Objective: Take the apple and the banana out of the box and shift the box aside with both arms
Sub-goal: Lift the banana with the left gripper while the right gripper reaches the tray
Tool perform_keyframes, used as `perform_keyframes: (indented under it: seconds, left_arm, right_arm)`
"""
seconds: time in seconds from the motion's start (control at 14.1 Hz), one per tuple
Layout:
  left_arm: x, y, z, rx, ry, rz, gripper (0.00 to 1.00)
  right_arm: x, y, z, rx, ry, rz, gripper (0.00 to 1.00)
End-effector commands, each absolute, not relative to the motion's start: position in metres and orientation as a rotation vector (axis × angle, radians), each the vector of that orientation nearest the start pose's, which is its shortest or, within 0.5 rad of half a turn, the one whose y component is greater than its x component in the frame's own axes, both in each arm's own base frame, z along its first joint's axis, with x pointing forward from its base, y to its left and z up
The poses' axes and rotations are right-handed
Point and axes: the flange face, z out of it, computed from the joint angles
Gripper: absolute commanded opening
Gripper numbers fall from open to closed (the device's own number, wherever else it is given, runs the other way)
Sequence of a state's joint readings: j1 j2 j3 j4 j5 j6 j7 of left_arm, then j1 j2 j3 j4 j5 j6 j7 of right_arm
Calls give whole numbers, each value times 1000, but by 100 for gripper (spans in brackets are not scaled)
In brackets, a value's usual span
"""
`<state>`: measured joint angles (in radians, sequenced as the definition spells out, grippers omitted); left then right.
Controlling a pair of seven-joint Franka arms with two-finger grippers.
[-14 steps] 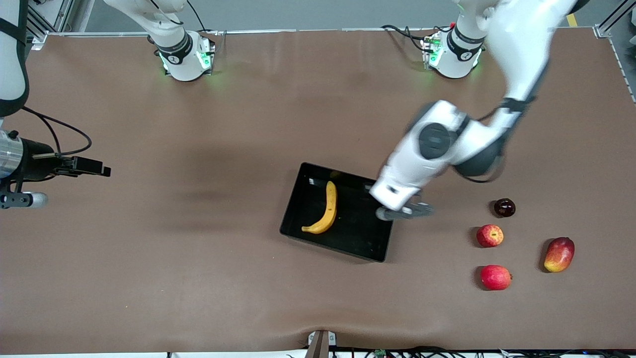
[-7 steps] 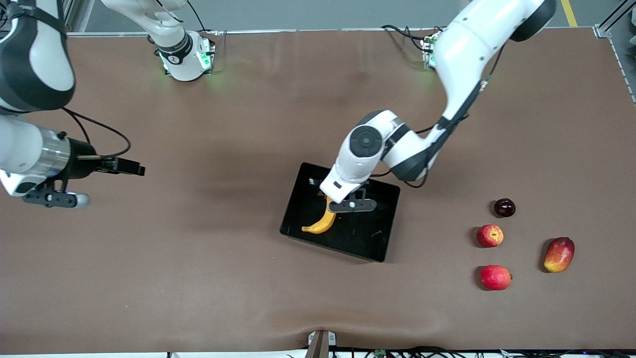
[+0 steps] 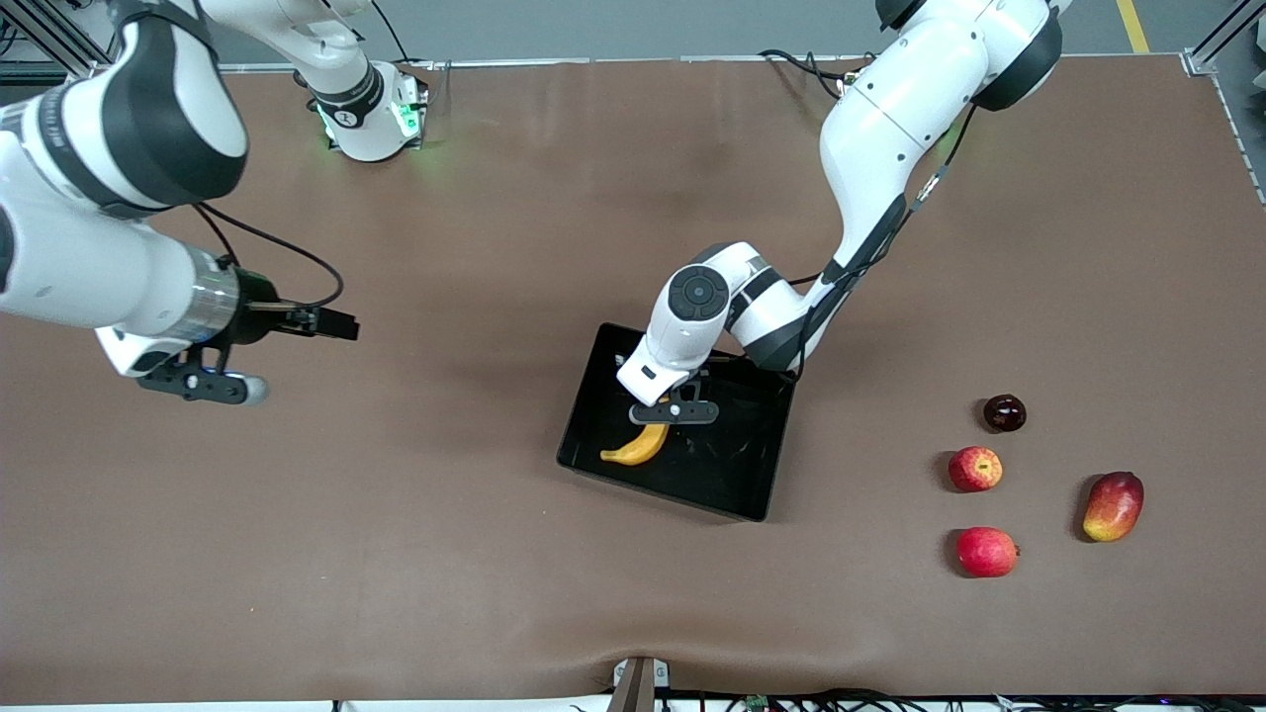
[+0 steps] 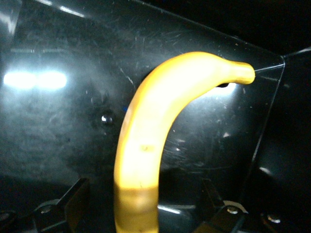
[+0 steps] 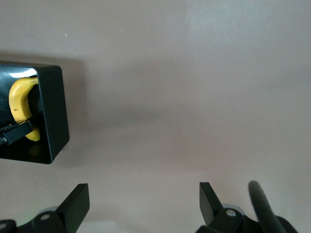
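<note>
Left hand (image 3: 676, 410) now lower over banana (image 3: 638, 447) in black box (image 3: 747, 475), fingers spread, empty

Even overhead light, glossy glare

The white jointed left arm bends sharply at its grey-banded elbow, its black two-finger left gripper (image 3: 677, 409) pointing straight down – jaws spread wide. The right arm reaches in from its own end, its right gripper (image 3: 203, 386) high over the desk – jaws likewise wide apart.
</note>
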<state>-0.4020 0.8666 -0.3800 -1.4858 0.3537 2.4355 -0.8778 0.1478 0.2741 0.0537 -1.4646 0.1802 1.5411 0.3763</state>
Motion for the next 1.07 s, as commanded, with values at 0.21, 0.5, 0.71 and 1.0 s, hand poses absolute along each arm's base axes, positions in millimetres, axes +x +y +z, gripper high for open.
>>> perform_keyframes:
  seconds: [0.21,0.5,0.71,1.0]
  left_arm:
    - [555,-486,175,-3264,246,-223,98]
    - [555,-483,166,-3246,308,-239,8]
    - [564,-482,179,-3251,307,-275,0]
    - [586,-478,213,-3267,285,-367,0]
  right_arm:
    - [603,172,501,-2930,373,412,100]
    - [598,218,483,-2925,439,374,100]
    - [596,235,471,-2934,408,386,100]
    - [596,242,462,-2938,397,391,100]
